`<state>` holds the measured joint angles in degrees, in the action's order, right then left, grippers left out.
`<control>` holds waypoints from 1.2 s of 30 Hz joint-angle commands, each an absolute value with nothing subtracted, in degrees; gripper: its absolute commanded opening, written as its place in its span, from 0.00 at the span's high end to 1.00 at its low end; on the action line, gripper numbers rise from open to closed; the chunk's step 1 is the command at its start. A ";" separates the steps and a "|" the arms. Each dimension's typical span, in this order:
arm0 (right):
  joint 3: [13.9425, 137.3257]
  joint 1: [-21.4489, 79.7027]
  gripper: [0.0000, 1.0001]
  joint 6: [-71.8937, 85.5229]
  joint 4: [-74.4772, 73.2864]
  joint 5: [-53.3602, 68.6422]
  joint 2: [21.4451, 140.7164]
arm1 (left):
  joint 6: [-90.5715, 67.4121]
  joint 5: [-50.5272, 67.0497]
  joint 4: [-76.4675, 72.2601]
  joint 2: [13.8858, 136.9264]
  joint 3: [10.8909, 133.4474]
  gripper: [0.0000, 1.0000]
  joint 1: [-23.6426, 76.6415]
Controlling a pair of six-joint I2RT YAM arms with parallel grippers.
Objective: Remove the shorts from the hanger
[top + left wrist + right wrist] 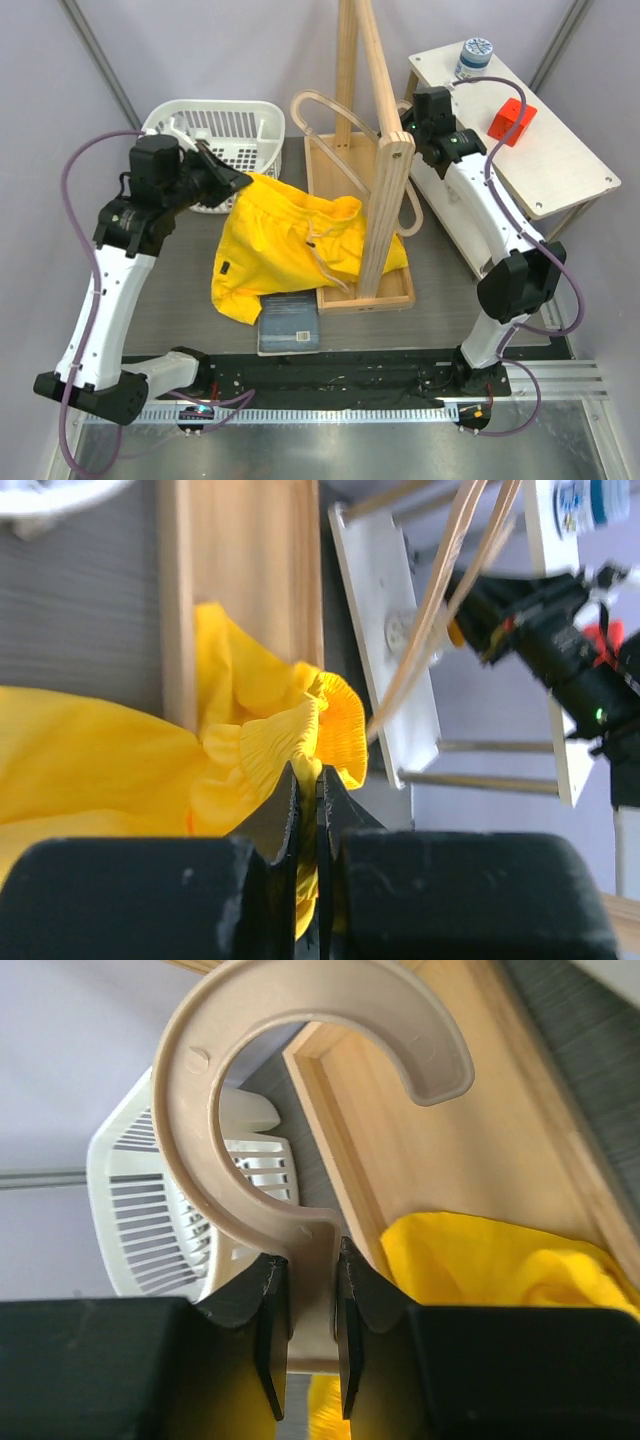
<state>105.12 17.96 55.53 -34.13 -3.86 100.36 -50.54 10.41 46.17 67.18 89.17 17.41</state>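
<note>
The bright yellow shorts [290, 250] hang from my left gripper above the dark table, partly draped into the wooden tray. My left gripper [240, 182] is shut on their gathered waistband [300, 730], and a fold of yellow fabric is pinched between the jaws [308, 778]. The light-wood hanger [298, 112] loops behind the rack post. In the left wrist view its thin arms [450, 580] run up to the right. My right gripper [312, 1260] is shut on the neck below the hanger's curved hook [200, 1110], up beside the rack post [412, 128].
An upright wooden rack [385, 190] with a tray base [365, 295] stands mid-table. A white basket [215, 130] sits at the back left. A grey-blue flat pack [288, 322] lies in front. A white side table [560, 170] on the right holds a red block [511, 122] and a jar [474, 55].
</note>
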 commanded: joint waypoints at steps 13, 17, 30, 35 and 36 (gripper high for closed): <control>96.43 17.93 0.99 41.75 -41.75 -1.24 84.12 | -32.27 -19.50 59.42 67.06 120.82 1.00 12.48; 94.75 18.02 0.99 41.22 -42.19 -0.70 82.36 | -28.13 -25.39 58.45 67.32 126.38 1.00 12.57; 97.38 18.02 0.99 38.50 -44.29 1.93 83.94 | -19.16 -32.43 54.49 70.92 134.03 1.00 12.57; 98.35 17.93 0.99 38.15 -44.91 2.64 84.11 | -22.49 -24.38 53.35 73.38 130.79 1.00 12.48; 98.35 18.02 0.99 38.06 -44.91 2.72 84.02 | -23.54 -22.34 53.35 73.91 129.22 1.00 12.48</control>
